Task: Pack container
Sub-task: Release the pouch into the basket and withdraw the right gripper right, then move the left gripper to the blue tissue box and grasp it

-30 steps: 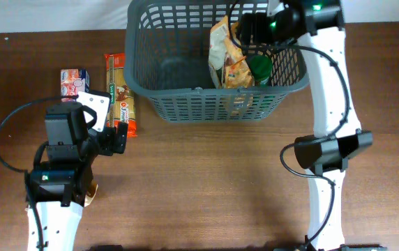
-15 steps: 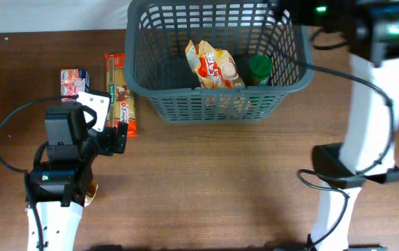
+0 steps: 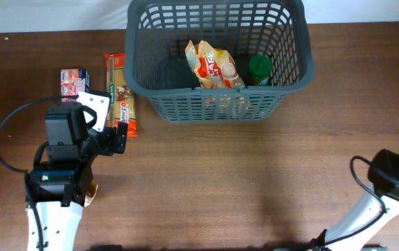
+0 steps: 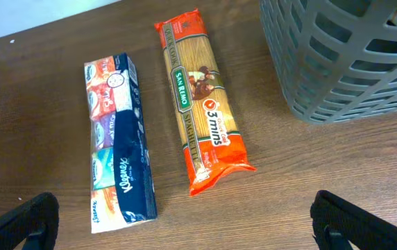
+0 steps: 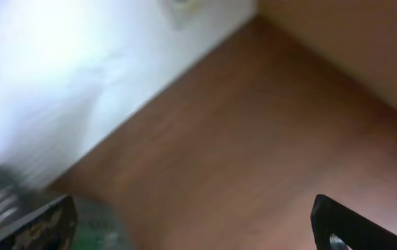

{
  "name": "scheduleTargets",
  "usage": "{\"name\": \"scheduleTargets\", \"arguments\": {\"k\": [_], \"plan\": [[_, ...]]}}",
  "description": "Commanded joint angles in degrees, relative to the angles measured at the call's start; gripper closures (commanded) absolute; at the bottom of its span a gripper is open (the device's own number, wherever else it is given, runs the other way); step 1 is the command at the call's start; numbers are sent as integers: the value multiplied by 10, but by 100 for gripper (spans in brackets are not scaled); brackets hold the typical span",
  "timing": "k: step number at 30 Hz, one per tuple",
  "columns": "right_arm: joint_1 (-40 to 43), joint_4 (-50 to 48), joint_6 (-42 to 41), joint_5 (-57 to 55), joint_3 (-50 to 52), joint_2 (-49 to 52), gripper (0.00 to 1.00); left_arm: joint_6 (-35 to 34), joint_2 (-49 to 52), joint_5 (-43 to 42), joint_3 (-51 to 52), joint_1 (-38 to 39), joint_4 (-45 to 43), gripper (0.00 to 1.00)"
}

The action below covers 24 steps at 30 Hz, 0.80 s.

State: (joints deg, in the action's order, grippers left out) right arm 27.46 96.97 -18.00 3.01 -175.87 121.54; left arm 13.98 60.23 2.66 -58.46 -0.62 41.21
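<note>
The container (image 3: 217, 104), a dark grey lattice basket, stands at the table's back middle. Inside it lie an orange and white snack bag (image 3: 213, 66) and a green-lidded jar (image 3: 260, 68). My left gripper (image 3: 121, 134) hovers open and holds nothing, just in front of an orange spaghetti packet (image 4: 202, 128) and a blue tissue pack (image 4: 119, 146). In the left wrist view the left gripper (image 4: 184, 236) stands wide, with the container's corner (image 4: 351, 55) at upper right. The right gripper (image 5: 191, 236) is open over bare brown wood in a blurred view. It is outside the overhead view.
Only the right arm's lower links (image 3: 395, 183) show, at the table's right front. A white wall (image 5: 60, 69) borders the table's back edge. The spaghetti packet (image 3: 121, 94) and tissue pack (image 3: 74, 80) lie left of the container. A blurred green shape (image 5: 94, 229) sits by the right gripper's left finger.
The right arm has let go of the snack bag, which dropped into the container. It then swung away to the right, out of the overhead view. The left arm has not moved.
</note>
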Motion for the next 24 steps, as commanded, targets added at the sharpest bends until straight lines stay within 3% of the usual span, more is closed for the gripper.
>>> {"name": "scheduleTargets", "arguments": {"k": [1,14,24], "plan": [[41,4,-13,-50,53,-12,1,7,0,5,-7,-3,0,1],[78,-53,-21,-50,404,-12,1,7,0,-32,-7,-3,-2,1],[78,-74,-20,-50,501,-12,1,7,0,-193,-7,-3,-4,1]]}}
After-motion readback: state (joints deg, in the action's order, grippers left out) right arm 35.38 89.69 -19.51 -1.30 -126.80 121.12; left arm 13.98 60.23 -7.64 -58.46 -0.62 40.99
